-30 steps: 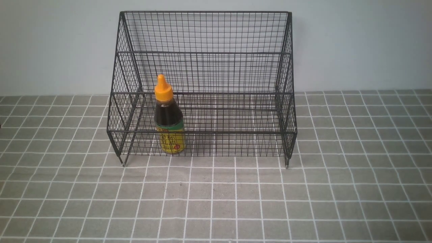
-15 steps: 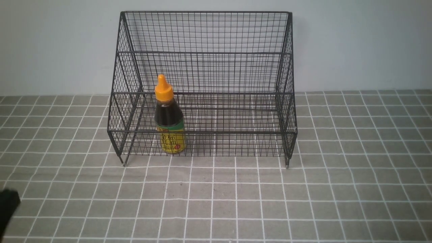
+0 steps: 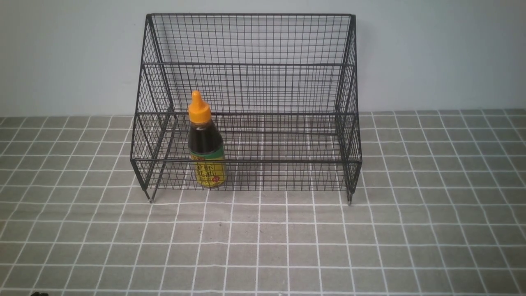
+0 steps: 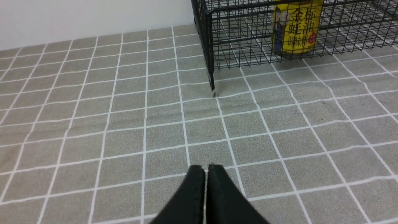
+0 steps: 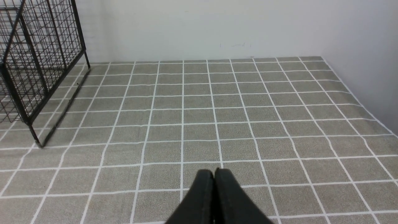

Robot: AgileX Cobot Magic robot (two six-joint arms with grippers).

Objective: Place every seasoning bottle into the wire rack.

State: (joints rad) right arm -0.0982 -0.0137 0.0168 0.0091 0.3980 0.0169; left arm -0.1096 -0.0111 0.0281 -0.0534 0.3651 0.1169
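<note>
Left gripper point(image 4: 205, 169) has dropped almost out of the front view, clenched empty. Right gripper point(image 5: 214, 173) likewise clenched. Seasoning bottle point(image 3: 205, 142) unmoved in wire rack point(image 3: 250, 65).

In your left wrist view the bottle point(image 4: 294, 31) is cut off above its label — cap out of frame — and the rack point(image 4: 214, 37) shows only a lower corner. Your right wrist view clips the rack point(image 5: 34, 62) to one end panel. In front, both arms fall outside the frame — only a dark speck at the bottom edge.
</note>
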